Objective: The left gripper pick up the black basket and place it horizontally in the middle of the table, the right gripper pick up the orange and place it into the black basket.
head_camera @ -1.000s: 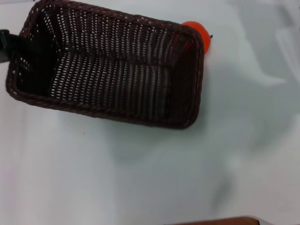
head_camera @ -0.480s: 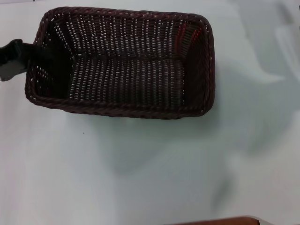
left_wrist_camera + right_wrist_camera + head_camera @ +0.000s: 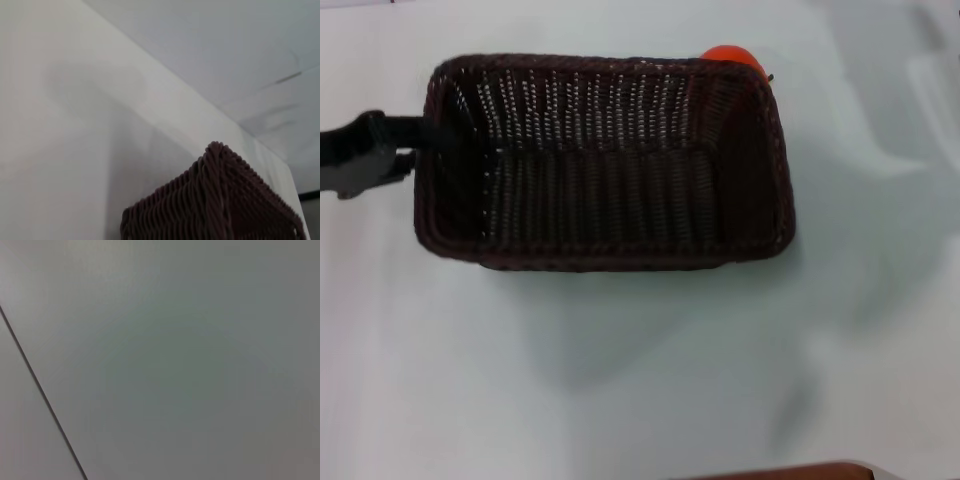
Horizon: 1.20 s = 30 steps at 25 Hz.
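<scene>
The black basket (image 3: 605, 165) lies lengthwise across the white table (image 3: 620, 380), its open side facing up. My left gripper (image 3: 418, 152) comes in from the left and is opening at the rim of the basket's left short end. A corner of the basket (image 3: 215, 200) fills the lower part of the left wrist view. The orange (image 3: 732, 56) peeks out behind the basket's far right corner, mostly hidden by the rim. My right gripper is out of view, and the right wrist view shows only a bare surface.
A brown edge (image 3: 790, 470) shows at the bottom of the head view. A thin dark line (image 3: 40, 390) crosses the surface in the right wrist view. The table's edge (image 3: 200, 105) runs beyond the basket in the left wrist view.
The basket has moved to the right and nearer to me with my left gripper, and has turned level. The orange, hidden half a second ago, shows again behind the far right corner.
</scene>
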{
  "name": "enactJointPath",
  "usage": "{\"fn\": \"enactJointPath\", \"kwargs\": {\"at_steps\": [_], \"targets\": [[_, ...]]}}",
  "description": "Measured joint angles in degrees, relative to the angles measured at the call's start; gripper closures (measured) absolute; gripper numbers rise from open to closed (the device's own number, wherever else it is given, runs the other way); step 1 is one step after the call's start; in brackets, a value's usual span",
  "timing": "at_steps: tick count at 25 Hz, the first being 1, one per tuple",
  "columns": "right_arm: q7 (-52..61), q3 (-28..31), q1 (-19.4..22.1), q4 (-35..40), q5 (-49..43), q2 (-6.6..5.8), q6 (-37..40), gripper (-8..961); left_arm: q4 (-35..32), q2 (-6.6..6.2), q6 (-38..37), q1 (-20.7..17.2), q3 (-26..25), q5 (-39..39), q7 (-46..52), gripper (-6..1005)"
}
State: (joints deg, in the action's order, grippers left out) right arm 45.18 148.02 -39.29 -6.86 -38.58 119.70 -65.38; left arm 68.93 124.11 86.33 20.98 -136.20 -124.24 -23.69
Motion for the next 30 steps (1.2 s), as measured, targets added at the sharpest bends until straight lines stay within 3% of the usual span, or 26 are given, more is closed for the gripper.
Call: {"fn": "enactJointPath", "kwargs": {"at_steps": [1,6,13,17,19,20,22,25,28,30], "targets": [[0.0,0.0,0.0,0.0,0.0,0.00,0.0,28,0.1,-0.04,0.4,-0.1,0.0,0.0,0.1,643],[0.0,-0.2,0.0,-0.6,0.0,0.00,0.0,29,0.8,-0.28,3.3,-1.0,-0.2,-0.4,0.5,407],[0.7,-2.7,-0.3,-1.5,-0.6,-0.35,0.4,29,2.1,-1.72,3.6,-2.8,-1.7,-0.4,-0.3,375],[3.8,-10.3,-0.3,-4.7,-1.8,-1.18,4.6,29,2.0,-2.29,3.1,-2.7,-7.6,0.3,-6.6,357],[8.4,-15.6,-0.1,-7.4,-4.3,-2.40,7.6,29,2.1,-2.08,3.0,-2.5,-10.1,1.2,-10.6,357],[11.6,-18.1,-0.1,-8.8,-6.3,-3.14,9.0,29,2.4,-0.97,2.6,-2.4,-15.3,4.8,-20.7,357],[18.2,-22.5,0.0,-11.8,-10.8,-4.91,10.9,29,1.8,-0.32,2.4,-2.4,-17.3,9.0,-28.5,357],[31.2,-27.7,-0.1,-16.9,-21.5,-8.13,11.7,29,-2.4,0.10,1.6,-3.0,-18.4,18.5,-42.0,357],[49.3,-32.0,-0.5,-24.1,-36.6,-11.61,10.7,30,-11.3,-0.30,0.7,-3.3,-18.5,29.4,-56.6,358],[60.9,-33.1,-1.0,-29.5,-47.7,-12.93,9.0,33,-15.4,-0.36,0.8,-3.2,-18.3,33.5,-64.0,358]]}}
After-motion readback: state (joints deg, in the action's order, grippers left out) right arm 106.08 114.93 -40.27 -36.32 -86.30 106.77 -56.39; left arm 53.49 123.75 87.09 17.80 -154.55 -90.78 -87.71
